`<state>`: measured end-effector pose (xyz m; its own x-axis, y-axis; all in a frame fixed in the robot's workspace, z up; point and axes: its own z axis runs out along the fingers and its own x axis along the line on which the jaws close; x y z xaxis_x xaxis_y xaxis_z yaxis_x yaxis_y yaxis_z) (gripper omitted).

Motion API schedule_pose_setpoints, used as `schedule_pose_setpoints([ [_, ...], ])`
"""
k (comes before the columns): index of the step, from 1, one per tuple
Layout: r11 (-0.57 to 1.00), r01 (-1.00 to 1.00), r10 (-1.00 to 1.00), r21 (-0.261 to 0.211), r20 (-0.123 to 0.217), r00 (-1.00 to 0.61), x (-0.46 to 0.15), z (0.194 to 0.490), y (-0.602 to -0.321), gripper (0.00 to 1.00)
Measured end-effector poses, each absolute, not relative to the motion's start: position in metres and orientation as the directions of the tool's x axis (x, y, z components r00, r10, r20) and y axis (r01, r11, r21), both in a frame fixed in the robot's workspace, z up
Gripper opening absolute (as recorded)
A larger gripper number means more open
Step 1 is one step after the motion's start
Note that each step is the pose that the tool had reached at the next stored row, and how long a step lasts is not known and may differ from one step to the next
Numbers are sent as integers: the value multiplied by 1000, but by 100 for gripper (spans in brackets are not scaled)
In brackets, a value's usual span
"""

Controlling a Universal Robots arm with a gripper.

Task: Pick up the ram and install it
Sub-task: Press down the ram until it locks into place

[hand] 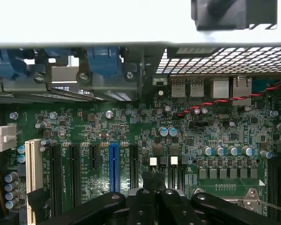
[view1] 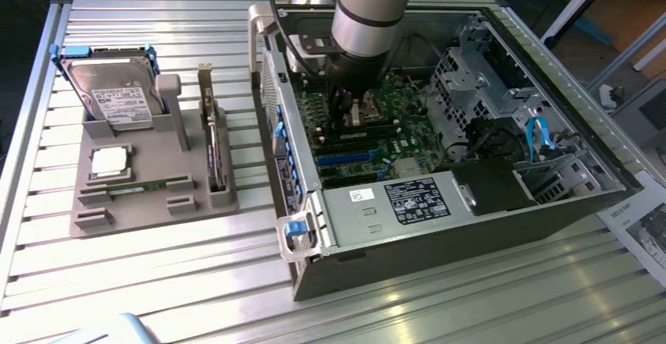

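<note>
The surface [view1: 156,281] is a slatted, ribbed metal top, pale and shiny, with glare running along its grooves. At the exterior view's left stands a grey holder block [view1: 156,196] on it. A hard drive [view1: 115,94] in a blue frame stands upright at the block's far end, a square silver processor chip [view1: 111,162] lies flat in a recess nearer the front, and an expansion card [view1: 214,145] stands on edge along the block's right side. The ram [view1: 140,186], a thin green stick, lies in a slot just in front of the processor chip.

Further right lies the open computer case [view1: 448,227], on its side, its green motherboard [view1: 401,125] exposed. The arm [view1: 370,8] reaches down into it, and the hand [hand: 155,199] hangs just above the board with its black fingers [hand: 143,206] drawn together on nothing that can be seen. In the wrist view a blue slot [hand: 114,166] stands among black ones.

Beyond the surface's far right edge are metal frame legs [view1: 625,40] and bare floor.
</note>
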<state>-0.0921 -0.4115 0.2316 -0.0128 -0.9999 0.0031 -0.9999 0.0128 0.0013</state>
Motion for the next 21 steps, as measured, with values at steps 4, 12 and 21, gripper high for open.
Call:
schedule_pose_setpoints([
  [4, 13, -1000, -1000, 1, 3, -13, -92, 231, -411, 10],
  [12, 13, -1000, -1000, 1, 3, -13, -92, 230, -411, 10],
  [21, 13, -1000, -1000, 2, 3, -13, -92, 237, -411, 10],
])
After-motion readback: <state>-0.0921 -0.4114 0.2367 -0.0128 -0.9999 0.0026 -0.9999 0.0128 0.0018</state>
